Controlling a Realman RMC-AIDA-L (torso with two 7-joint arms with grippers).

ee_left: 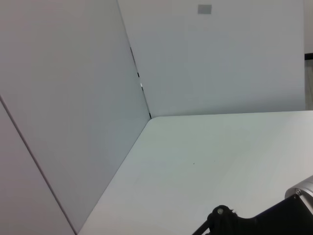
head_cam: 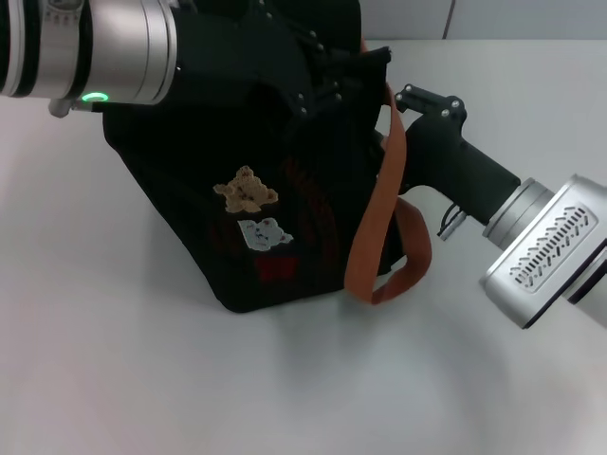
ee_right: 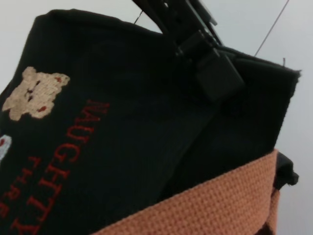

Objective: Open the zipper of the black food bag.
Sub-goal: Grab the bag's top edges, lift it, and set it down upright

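— Fingers first: can we read either pair? Our left gripper [head_cam: 332, 71] sits over the top rim of the black food bag [head_cam: 237, 171], and the right wrist view shows a black fingertip [ee_right: 215, 76] pressed against the fabric at the upper edge, and the pair is clamped on it.

— And our right gripper [head_cam: 429, 100]?

— It rests against the bag's right side, just by the orange strap [head_cam: 375, 218]; its fingers are hidden, so we cannot tell there.

— Where is the zipper?

— Along the top rim, under our left gripper; we cannot make out the line or its pull against the black cloth.

— What worries us?

— The bag looks tilted, leaning over. If our left arm pulls without a sure hold on the tab, we judge the soft bag may drag or tip instead of unzipping. The strap could also snag our right arm.

— Surface and room?

— Plain white table [head_cam: 142, 379], smooth, so little friction to keep the bag put. White panel walls [ee_left: 73, 98] meet at a corner behind it.
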